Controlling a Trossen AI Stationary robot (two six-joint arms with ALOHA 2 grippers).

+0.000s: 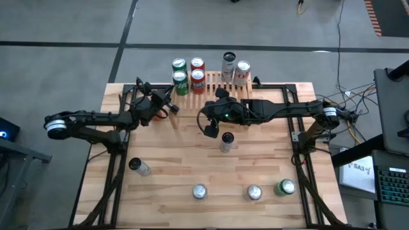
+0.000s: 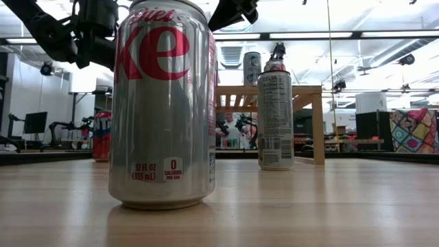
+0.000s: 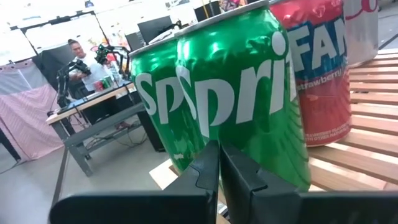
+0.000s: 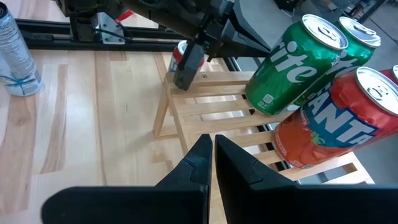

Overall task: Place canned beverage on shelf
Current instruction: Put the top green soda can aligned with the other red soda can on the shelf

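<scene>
The light-wood slatted shelf (image 1: 215, 79) stands at the table's far middle. On it stand two green Sprite cans (image 1: 181, 82), two red Fanta cans (image 1: 197, 79) and two silver cans (image 1: 242, 72). My left gripper (image 1: 171, 107) is shut and empty at the shelf's left end, pointing at the Sprite cans (image 3: 242, 93). It also shows in the right wrist view (image 4: 185, 78). My right gripper (image 1: 203, 110) is shut and empty over the shelf's near left part (image 4: 205, 109). A red can (image 2: 103, 134) stands on the table under my left arm. My left gripper's shut fingertips (image 4: 184, 81) stand at the corner of the shelf's left end (image 4: 171, 79). I cannot tell whether they touch it. They are apart from the Sprite cans. My right gripper touches nothing.
On the table stand a tall silver can (image 1: 225, 142) near the middle, a dark-topped can (image 1: 138, 167) near left, and along the near edge a Diet Coke can (image 1: 199, 190), a silver can (image 1: 254, 191) and a green can (image 1: 285, 186). A person shows in the room beyond.
</scene>
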